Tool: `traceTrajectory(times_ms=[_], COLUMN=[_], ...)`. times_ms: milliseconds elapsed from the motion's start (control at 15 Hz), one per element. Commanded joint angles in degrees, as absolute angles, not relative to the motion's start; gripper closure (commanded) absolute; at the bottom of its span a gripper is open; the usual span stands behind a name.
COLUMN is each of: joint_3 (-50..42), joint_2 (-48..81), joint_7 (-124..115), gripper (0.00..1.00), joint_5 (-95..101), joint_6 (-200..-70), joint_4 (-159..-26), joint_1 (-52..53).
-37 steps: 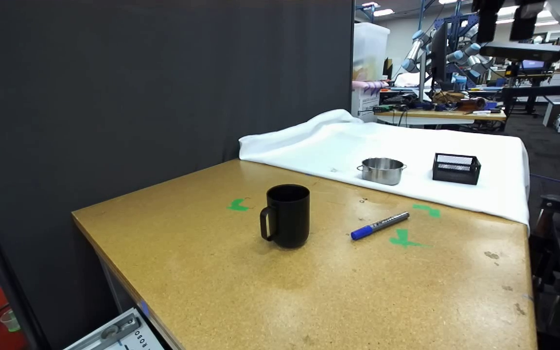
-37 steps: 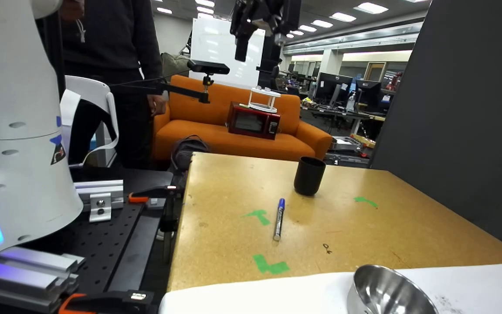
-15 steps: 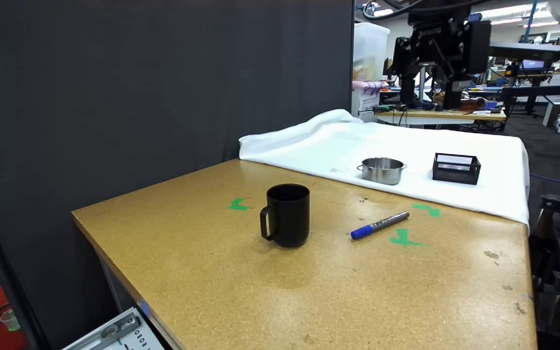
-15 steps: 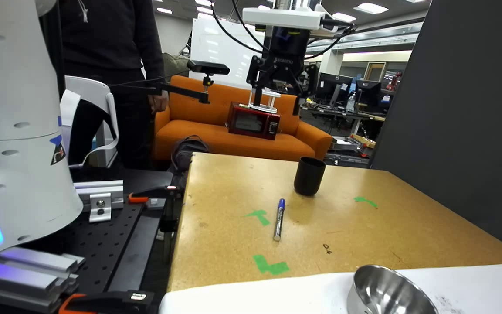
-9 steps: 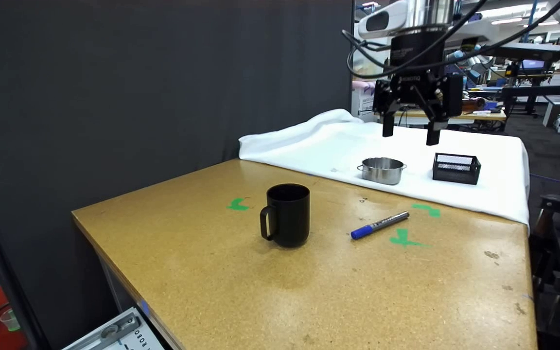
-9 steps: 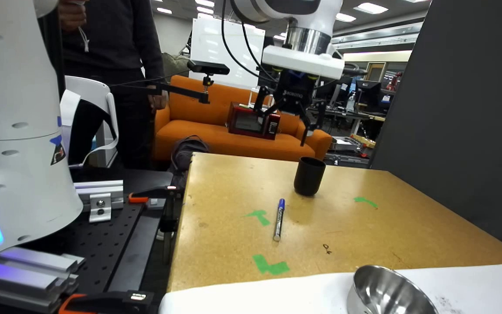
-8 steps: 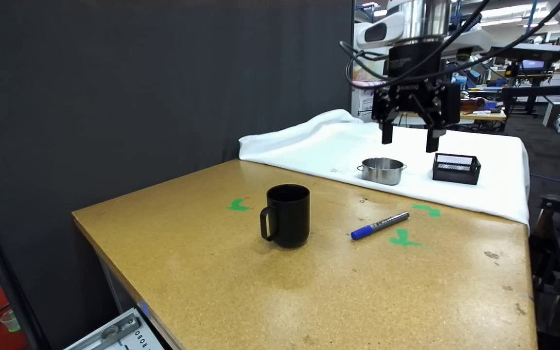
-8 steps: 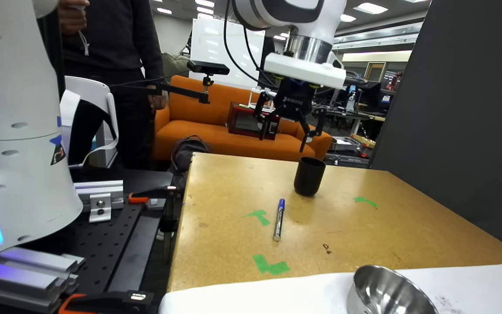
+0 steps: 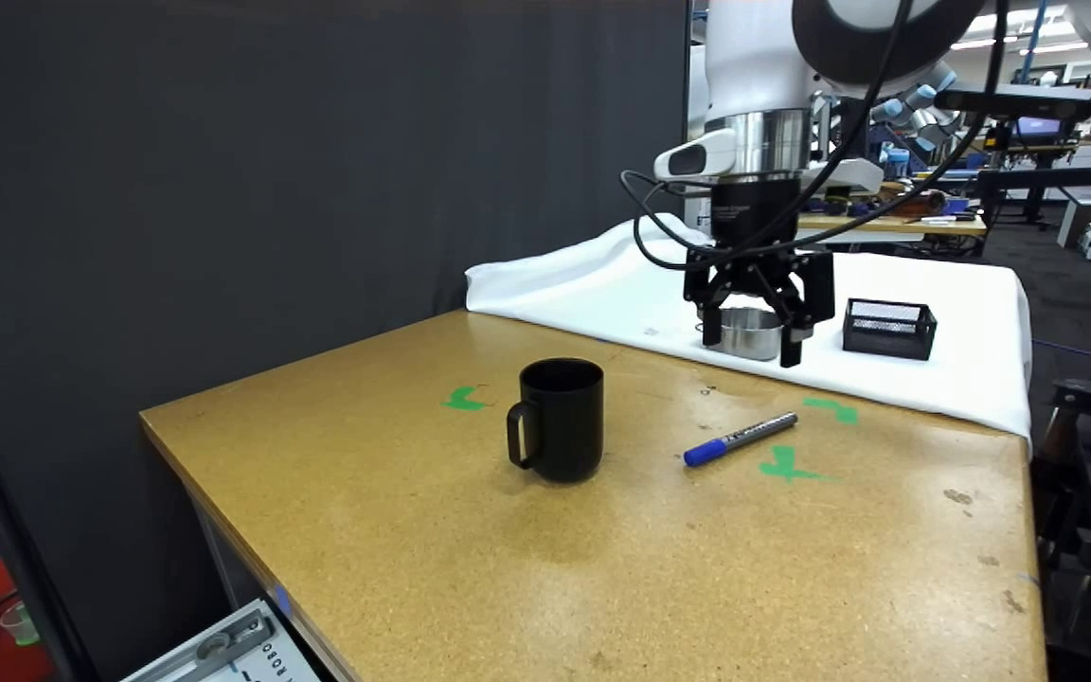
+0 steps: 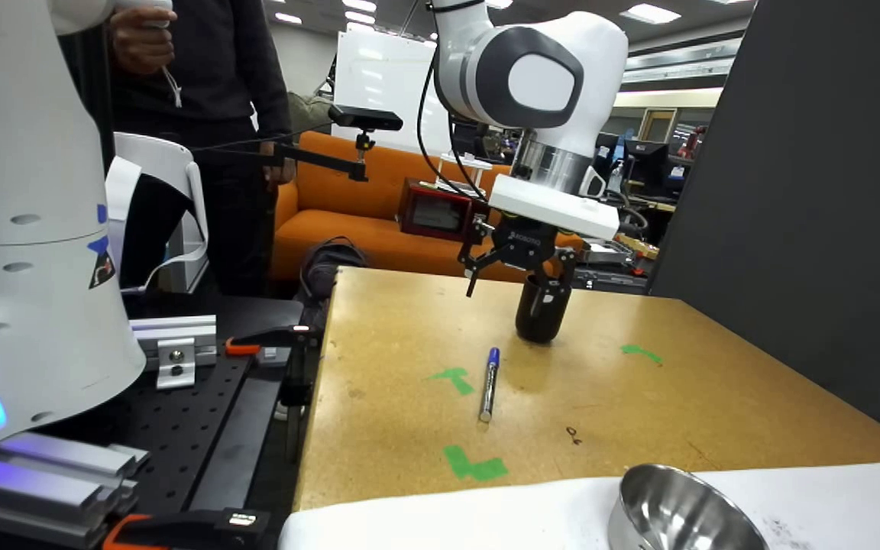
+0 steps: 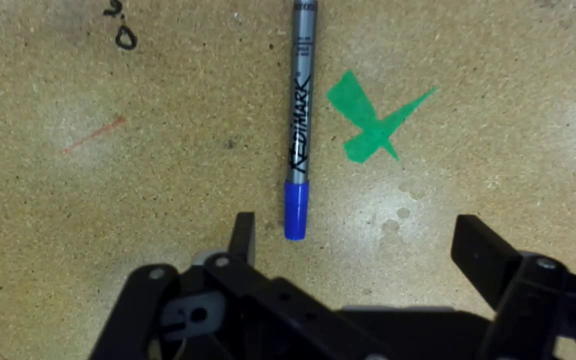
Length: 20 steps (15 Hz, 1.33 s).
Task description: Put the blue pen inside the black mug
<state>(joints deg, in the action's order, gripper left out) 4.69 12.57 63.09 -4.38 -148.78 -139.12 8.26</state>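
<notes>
The blue pen is a marker with a grey barrel and blue cap. It lies flat on the table in both exterior views (image 9: pixel 740 440) (image 10: pixel 490 384) and in the wrist view (image 11: pixel 301 115). The black mug (image 9: pixel 560 426) stands upright, its handle turned away from the pen; a finger partly covers it in an exterior view (image 10: pixel 538 330). It is out of the wrist view. My gripper (image 9: pixel 752 343) is open and empty, above the table, apart from pen and mug. In the wrist view my gripper (image 11: pixel 355 227) has the cap end between its fingertips, nearer the left one.
A metal bowl (image 9: pixel 765 341) and a black mesh box (image 9: pixel 889 330) stand on the white cloth (image 9: pixel 972 313). Green tape marks (image 11: pixel 368 125) lie beside the pen. A dark panel (image 9: pixel 318 189) borders one table side.
The gripper has come down from high up toward the table and the pen, staying open. The pen and mug have not moved.
</notes>
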Motion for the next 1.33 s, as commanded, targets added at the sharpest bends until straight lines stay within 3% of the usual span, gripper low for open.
traceTrajectory(times_ms=[0, 600, 1267], joint_3=[7.82, 9.46, 10.22], joint_2=[16.06, 15.69, 22.69], joint_7=[62.12, 61.43, 61.54], gripper=[0.00, 0.00, 0.00], joint_5=[-2.75, -2.62, -1.25], joint_6=[-152.02, -150.34, -161.31], joint_4=[-137.55, -138.04, -137.86], joint_1=[6.40, 5.26, 2.80])
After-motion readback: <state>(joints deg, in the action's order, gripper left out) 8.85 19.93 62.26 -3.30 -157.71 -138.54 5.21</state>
